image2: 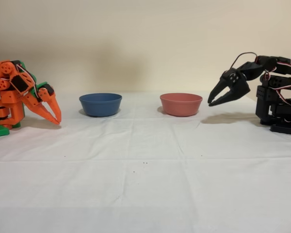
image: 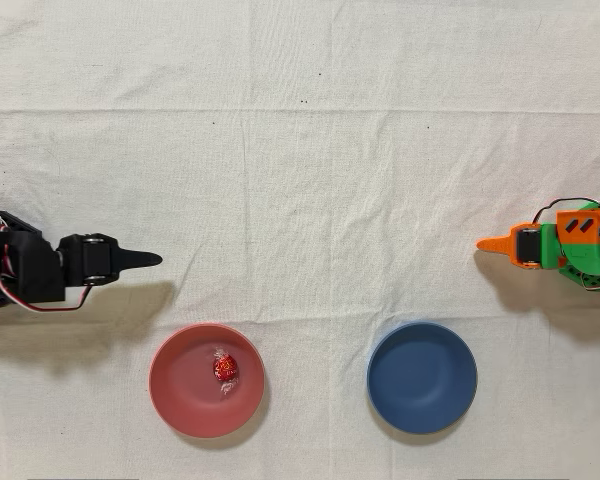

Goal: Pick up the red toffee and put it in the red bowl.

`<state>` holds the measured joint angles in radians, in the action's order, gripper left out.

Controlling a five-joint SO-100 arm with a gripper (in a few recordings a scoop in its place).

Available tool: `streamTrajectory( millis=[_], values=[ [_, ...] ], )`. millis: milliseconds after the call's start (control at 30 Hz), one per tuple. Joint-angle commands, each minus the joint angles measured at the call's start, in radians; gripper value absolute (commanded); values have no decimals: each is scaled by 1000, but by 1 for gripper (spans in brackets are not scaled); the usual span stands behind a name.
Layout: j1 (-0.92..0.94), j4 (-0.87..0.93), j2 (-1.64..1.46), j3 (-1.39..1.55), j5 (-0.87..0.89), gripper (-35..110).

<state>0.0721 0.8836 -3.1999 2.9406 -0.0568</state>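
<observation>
The red toffee lies in the red bowl. The hand (fingers shut, holding nothing) could only disturb it by returning.

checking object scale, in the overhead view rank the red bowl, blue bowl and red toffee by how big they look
1. red bowl and blue bowl: near enough alike to tie; the red one may look slightly wider.
2. red toffee: far smaller, lying inside the red bowl.
</observation>
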Motion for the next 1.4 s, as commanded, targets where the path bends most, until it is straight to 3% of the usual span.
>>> streamTrajectory(
  millis=[0,1367],
  values=[
    [11,-21,-17,8,63,1],
    [-5,3,-17,123,130,1]
  ],
)
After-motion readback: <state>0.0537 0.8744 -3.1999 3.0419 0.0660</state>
